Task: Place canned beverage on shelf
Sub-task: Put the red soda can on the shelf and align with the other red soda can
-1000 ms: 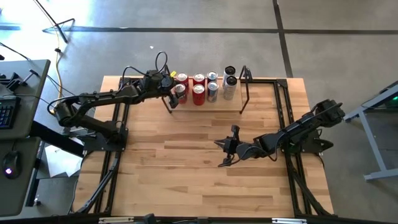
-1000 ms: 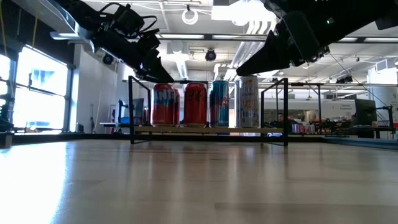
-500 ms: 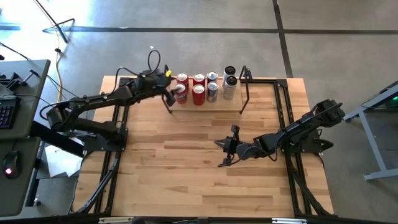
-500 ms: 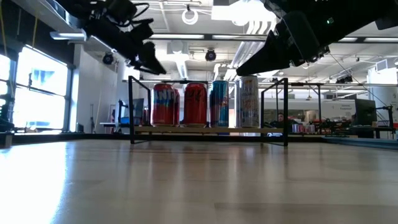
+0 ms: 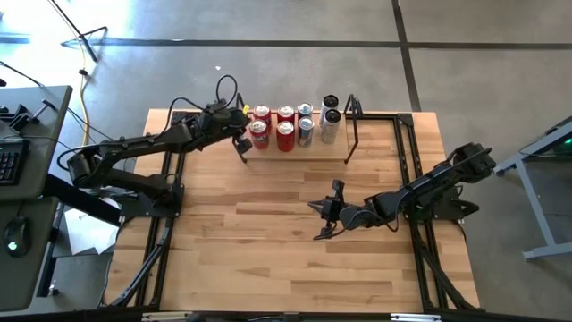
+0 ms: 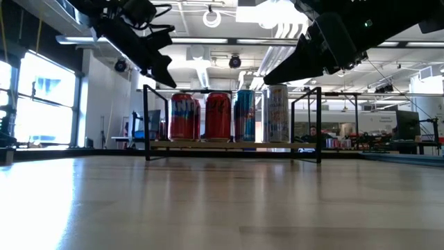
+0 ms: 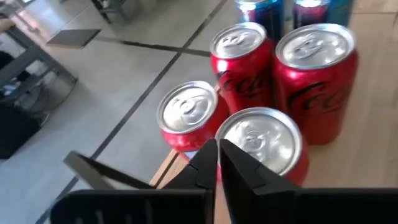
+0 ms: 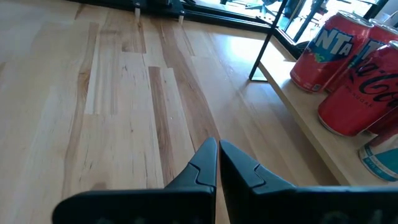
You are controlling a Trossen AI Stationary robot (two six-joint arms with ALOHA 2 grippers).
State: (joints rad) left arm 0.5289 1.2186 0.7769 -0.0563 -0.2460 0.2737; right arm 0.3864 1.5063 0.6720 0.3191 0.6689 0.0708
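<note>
The shelf (image 5: 296, 152) stands at the table's far edge, with its black rod frames (image 6: 146, 125) at both short ends. Several cans stand upright on its board: red ones (image 7: 260, 144) at its left, blue ones (image 5: 306, 131) in the middle, pale ones (image 5: 331, 122) at its right. My left gripper (image 7: 217, 154) is shut on nothing and hovers above the shelf's left end (image 5: 241, 136), just over the red cans' tops. My right gripper (image 5: 315, 211) is shut and hovers low over the table's middle, well short of the shelf (image 8: 311, 134).
Black rails (image 5: 170, 206) run along the table's left and right sides under the arms. Bare wooden tabletop (image 5: 259, 241) lies between the shelf and the near edge. A desk with a keyboard (image 5: 9, 161) stands beyond the table's left edge.
My left gripper has drawn back from the front left red can toward the table's left edge, risen a little and shut on nothing. The cans stand as before.
</note>
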